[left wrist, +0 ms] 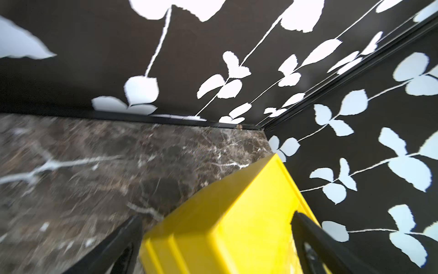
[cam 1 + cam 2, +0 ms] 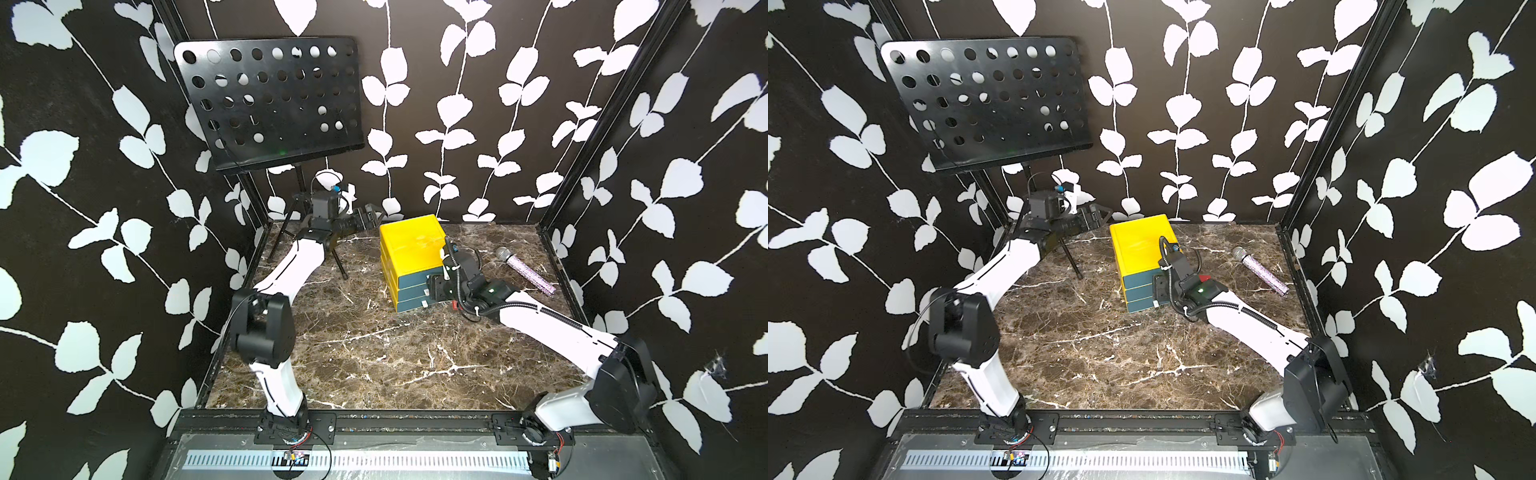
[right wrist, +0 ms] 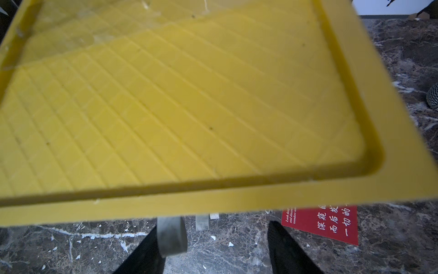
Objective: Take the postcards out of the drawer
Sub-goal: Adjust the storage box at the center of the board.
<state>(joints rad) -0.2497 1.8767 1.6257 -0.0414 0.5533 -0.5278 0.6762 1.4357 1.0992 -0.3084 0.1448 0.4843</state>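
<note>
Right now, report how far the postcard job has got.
Done: one red card lies on the table beside the yellow cabinet. In hand: nothing; the right gripper is open at the drawer fronts, the left gripper open near the cabinet's back corner. Left: any other cards, none in view.

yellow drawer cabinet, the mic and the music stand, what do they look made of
Yellow drawer cabinet: likely moulded plastic, smooth, slightly glossy, rounded edges, grid lines. Microphone: glittery purple handle, perhaps rhinestones over plastic; silvery mesh head, likely metal. Music stand: probably painted sheet metal, black, punched with round holes.
</note>
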